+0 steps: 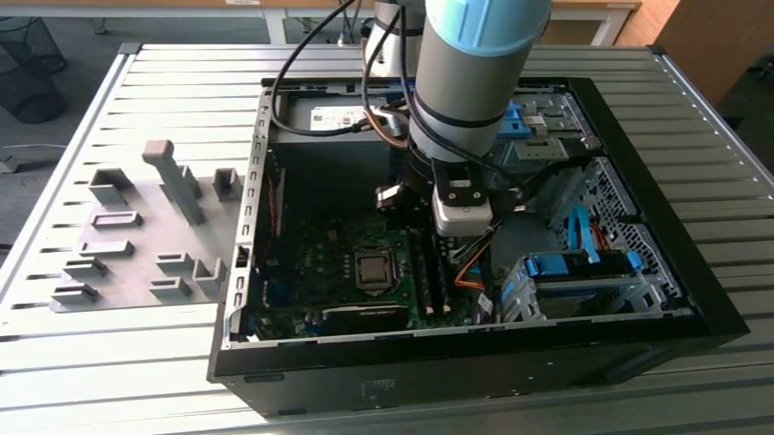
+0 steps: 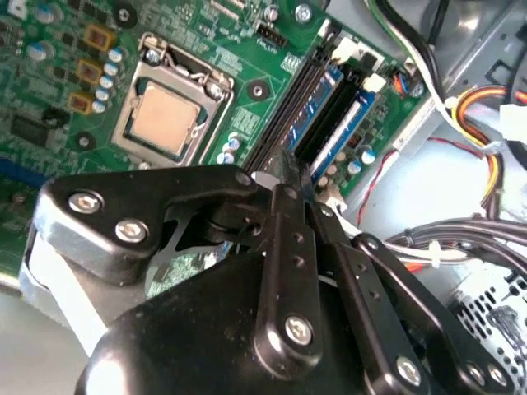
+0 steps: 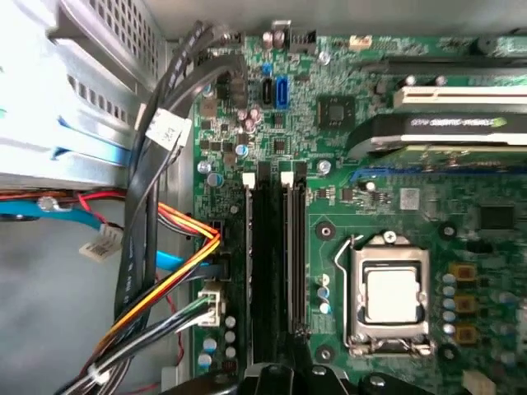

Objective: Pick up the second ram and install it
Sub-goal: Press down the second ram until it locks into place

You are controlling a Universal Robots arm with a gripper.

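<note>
exterior view: arm down inside the open computer case

exterior view shows the grey and light-blue robot arm [image 1: 466, 82] reaching straight down into the black, open-sided computer case [image 1: 677, 299], which lies on a ribbed grey metal table [image 1: 145, 362]. its black tool [image 1: 445, 237] sits low over the green motherboard [image 1: 308, 263], right at the memory slots beside the square silver processor socket [image 1: 372, 269]. on the exterior view's left, a flat grey plate with grey plastic holder blocks [image 1: 145, 236] lies on the table, well apart from the case.

in the second wrist view the tool's black linkage fingers [image 2: 288, 247] converge tightly over the end of a long, thin, dark strip standing on edge in a slot — the second ram [image 2: 290, 115]; whether they actually pinch it i cannot tell, as the tips are hidden behind the linkage. just beside it, a module with a blue label [image 2: 342, 136] sits in a neighbouring slot.

in the first wrist view two long dark strips stand parallel in adjacent slots with white latches at their far ends; the strip under the tool [image 3: 265, 263] runs straight toward the tool body. orange, yellow and black cables [image 3: 165, 284] lie beside the slots — on the side away from the processor socket.
</note>
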